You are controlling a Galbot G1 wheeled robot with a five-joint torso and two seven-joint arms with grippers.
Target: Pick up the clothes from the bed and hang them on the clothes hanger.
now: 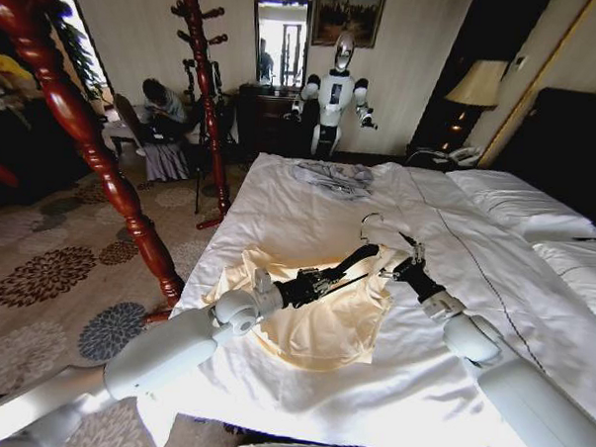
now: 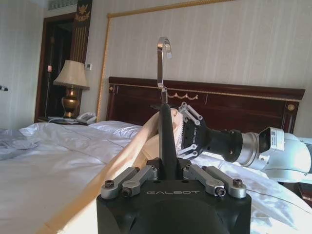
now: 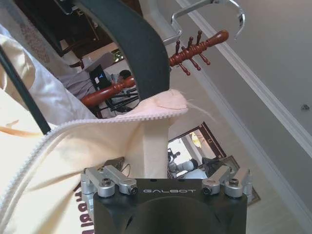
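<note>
While the left gripper (image 1: 337,274) pinches the black hanger (image 2: 165,131), the right gripper (image 1: 403,271), still open at the cream shirt's (image 1: 323,324) collar, should draw it squarely over the hanger's shoulder.

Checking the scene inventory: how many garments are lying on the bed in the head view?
2. The cream shirt lies near the foot of the bed, under both grippers; a grey garment lies at the far side. Others may be hidden.

The left gripper (image 2: 167,163) has its jaws clamped on the thin black hanger (image 2: 165,134), silver hook upright. Pale cream-yellow shirt fabric (image 2: 131,151) drapes beside it; the right gripper (image 2: 187,131) meets it from beyond, above the white-sheeted bed (image 2: 58,165).
</note>
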